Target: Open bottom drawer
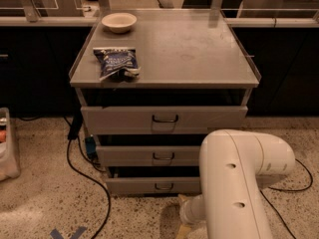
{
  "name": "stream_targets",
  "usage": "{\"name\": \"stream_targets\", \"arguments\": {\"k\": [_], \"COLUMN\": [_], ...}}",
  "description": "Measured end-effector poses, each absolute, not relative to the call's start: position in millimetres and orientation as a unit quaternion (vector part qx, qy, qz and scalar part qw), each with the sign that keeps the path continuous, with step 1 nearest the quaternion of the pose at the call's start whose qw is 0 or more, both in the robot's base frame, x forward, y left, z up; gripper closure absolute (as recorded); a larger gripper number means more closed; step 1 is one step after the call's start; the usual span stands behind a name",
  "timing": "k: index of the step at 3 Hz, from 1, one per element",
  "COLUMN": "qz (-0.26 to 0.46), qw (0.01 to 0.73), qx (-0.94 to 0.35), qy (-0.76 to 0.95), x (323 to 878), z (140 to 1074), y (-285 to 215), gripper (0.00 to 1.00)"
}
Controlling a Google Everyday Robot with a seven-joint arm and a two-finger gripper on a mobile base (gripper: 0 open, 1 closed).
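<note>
A grey metal cabinet holds three drawers, each narrower than the one above. The bottom drawer (132, 185) is the slimmest, just above the floor, with a small dark loop handle (163, 186) at its centre. Its front stands slightly forward of the cabinet, like the two above. My white arm (239, 178) fills the lower right and covers the right ends of the middle and bottom drawers. My gripper (182, 227) hangs low over the floor, just below and right of the bottom handle, apart from it and partly cut off by the lower edge.
A white bowl (118, 22) and a blue snack bag (117, 62) lie on the cabinet top (199, 49). Black cables (82, 171) trail over the speckled floor at the left. A white bin (6, 148) stands at the far left. Dark counters run behind.
</note>
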State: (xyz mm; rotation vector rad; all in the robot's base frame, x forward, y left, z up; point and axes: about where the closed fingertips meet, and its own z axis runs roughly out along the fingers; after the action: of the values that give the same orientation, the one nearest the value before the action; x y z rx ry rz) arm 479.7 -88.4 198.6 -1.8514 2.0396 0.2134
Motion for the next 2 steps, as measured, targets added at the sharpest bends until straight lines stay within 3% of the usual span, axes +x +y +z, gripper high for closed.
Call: {"name": "stream_targets", "arguments": {"k": [2], "qz": [0.06], "qw": [0.225], "qx": [-0.684], "qy": [0.691], "x": [530], "z": [199], "y": [-73], "gripper": [0.0]}}
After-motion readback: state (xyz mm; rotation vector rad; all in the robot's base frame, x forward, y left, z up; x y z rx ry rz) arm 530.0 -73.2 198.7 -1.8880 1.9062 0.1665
